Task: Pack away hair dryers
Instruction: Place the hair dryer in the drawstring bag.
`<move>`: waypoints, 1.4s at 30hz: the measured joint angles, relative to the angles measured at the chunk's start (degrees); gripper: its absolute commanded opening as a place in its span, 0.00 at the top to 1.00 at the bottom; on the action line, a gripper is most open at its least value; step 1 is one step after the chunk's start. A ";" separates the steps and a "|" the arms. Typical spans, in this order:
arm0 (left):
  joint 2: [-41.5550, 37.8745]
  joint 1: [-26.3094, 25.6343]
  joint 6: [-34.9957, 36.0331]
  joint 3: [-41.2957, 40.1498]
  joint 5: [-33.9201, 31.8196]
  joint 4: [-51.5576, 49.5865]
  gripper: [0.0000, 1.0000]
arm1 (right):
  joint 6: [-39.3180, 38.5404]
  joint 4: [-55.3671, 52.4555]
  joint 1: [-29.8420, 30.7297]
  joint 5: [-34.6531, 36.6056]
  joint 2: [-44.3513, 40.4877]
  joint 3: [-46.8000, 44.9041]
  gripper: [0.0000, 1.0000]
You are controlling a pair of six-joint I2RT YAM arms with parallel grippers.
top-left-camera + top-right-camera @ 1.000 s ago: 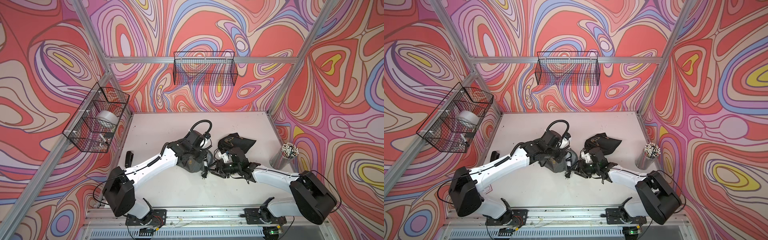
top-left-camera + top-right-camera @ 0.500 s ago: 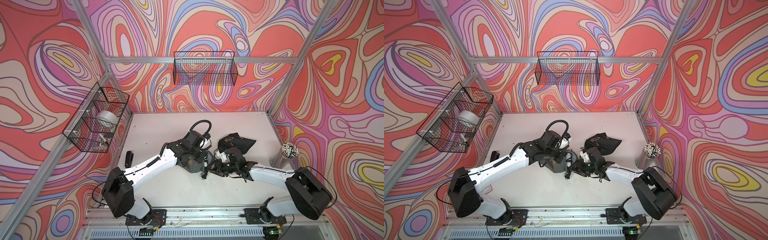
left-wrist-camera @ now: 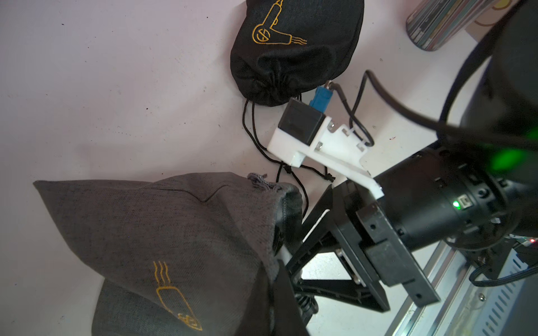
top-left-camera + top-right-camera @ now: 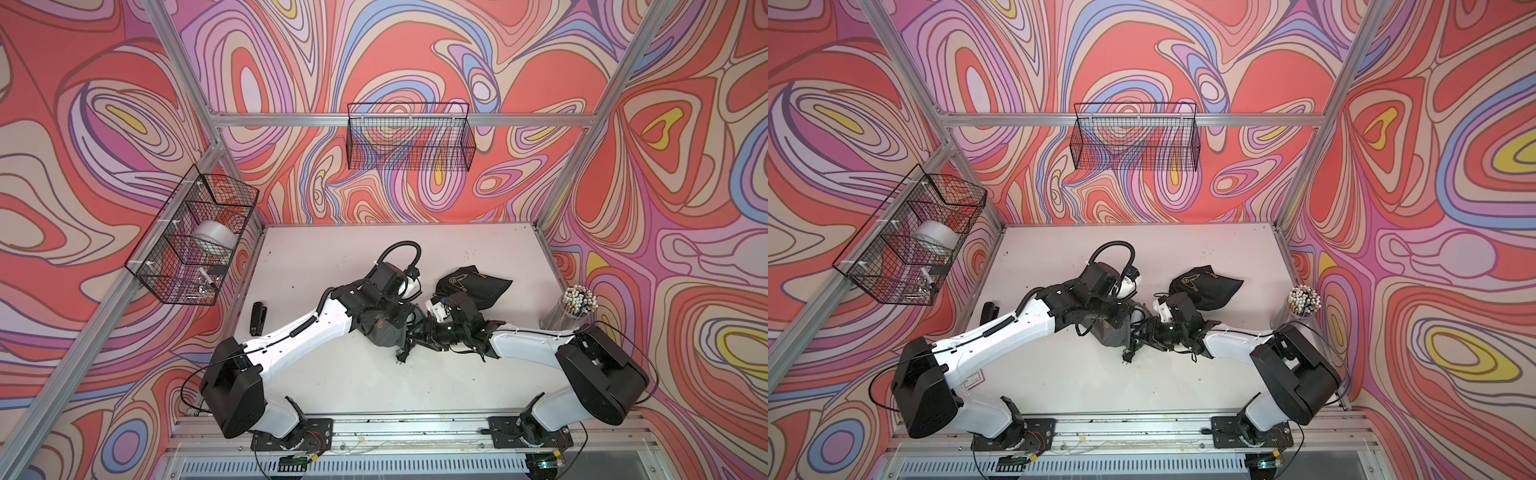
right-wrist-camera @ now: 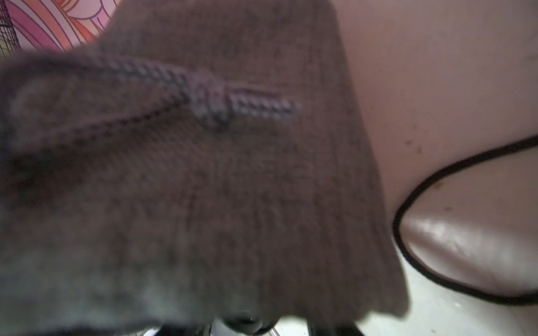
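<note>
Walls (image 4: 415, 50): swirling red, pink, lilac pattern.
Frame (image 4: 291, 119): aluminium bars.
Counter (image 4: 332, 386): pale, speckled.
Back basket (image 4: 409, 137): black wire, wall-hung.

Top views overhead, sharing whole table (image 4: 332, 374); wrist views close — grey pouch (image 3: 145, 227)

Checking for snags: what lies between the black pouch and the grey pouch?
Black drawstrings trailing over bare table, shown in the left wrist view.

Blk pouch (image 4: 478, 286) cinched shut, grey pouch (image 3: 163, 227) nr it; stapler (image 4: 258, 318) + pen cup (image 4: 575, 303) well apart.
</note>
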 measured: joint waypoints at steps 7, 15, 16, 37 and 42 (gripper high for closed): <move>-0.11 0.00 -0.96 -0.17 0.66 0.90 1.00 | 2.45 4.00 0.42 0.04 0.83 -0.04 0.50; -0.79 0.35 -1.99 -1.14 0.61 2.89 1.00 | 6.25 9.79 0.70 -0.20 2.14 -0.33 0.50; -0.85 0.35 -2.16 -1.25 0.61 2.99 1.00 | 6.54 10.21 0.83 -0.22 2.54 -0.33 0.50; -4.63 0.39 -7.26 -6.16 1.07 8.24 1.00 | 15.61 25.90 1.57 0.92 9.35 -2.97 0.77; -5.05 0.74 -6.45 -6.16 1.22 8.02 1.00 | 16.00 25.77 1.57 0.87 8.52 -2.97 0.83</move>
